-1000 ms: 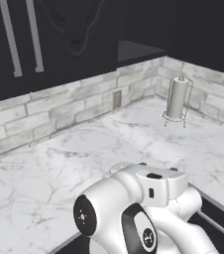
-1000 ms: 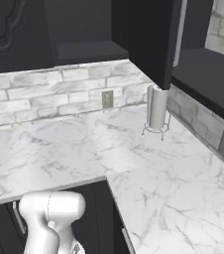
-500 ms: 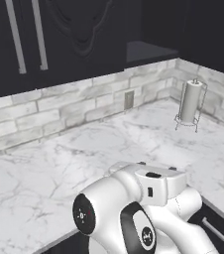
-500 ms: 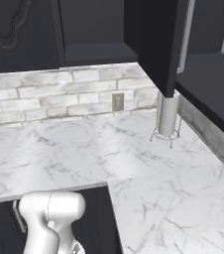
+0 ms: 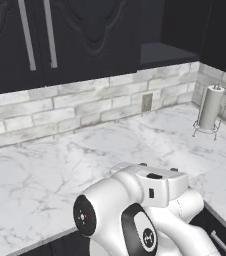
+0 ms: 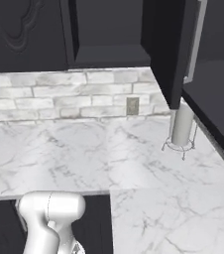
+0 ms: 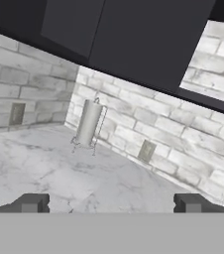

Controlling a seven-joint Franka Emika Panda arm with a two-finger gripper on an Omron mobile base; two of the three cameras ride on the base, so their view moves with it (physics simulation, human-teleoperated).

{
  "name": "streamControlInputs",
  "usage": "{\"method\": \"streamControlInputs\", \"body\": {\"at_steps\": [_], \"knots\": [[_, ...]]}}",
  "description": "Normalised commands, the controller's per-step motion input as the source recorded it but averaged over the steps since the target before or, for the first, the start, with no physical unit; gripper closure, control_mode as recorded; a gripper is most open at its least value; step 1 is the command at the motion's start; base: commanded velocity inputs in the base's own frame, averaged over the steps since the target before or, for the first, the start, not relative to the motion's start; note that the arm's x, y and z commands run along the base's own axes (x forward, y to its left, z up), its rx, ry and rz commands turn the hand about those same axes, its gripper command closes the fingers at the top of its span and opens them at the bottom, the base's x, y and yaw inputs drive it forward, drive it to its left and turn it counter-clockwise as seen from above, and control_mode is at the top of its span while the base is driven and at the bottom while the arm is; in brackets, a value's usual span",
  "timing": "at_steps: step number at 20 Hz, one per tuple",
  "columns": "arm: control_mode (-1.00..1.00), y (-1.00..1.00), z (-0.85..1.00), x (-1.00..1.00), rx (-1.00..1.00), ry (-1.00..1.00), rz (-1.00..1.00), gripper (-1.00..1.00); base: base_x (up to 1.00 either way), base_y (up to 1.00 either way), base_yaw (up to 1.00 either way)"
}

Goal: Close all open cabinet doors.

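The gripper (image 7: pixel 111 203) hung wide open, holding nothing. Ahead, a paper-towel holder (image 7: pixel 88 124) stood beneath an open cabinet door (image 6: pixel 172 49).

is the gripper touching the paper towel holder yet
Apart. In the hand view the open gripper has its fingertips at the bottom, with bare marble counter between them and the paper towel holder back in the corner.
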Motion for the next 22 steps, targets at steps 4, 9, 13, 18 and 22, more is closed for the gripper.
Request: {"method": "streamControlInputs", "body": {"at_steps": [4,9,13,18,22], "knots": [[1.0,0.0,0.0,0.0,0.0,0.0,0.0,-1.0,0.83,-0.57,0.25],[1.0,0.0,0.0,0.0,0.0,0.0,0.0,-1.0,0.74,-0.63,0.23],[1.0,0.0,0.0,0.0,0.0,0.0,0.0,-1.0,0.61,-0.68,0.23],[-1.0,-0.48,-0.02,0.09,0.04,-0.06,0.1,-1.0,0.17,-0.29,0.08],[-1.0,-0.87,0.0,0.05,0.04,-0.13,0.14,-1.0,0.0,0.0,0.0]]}}
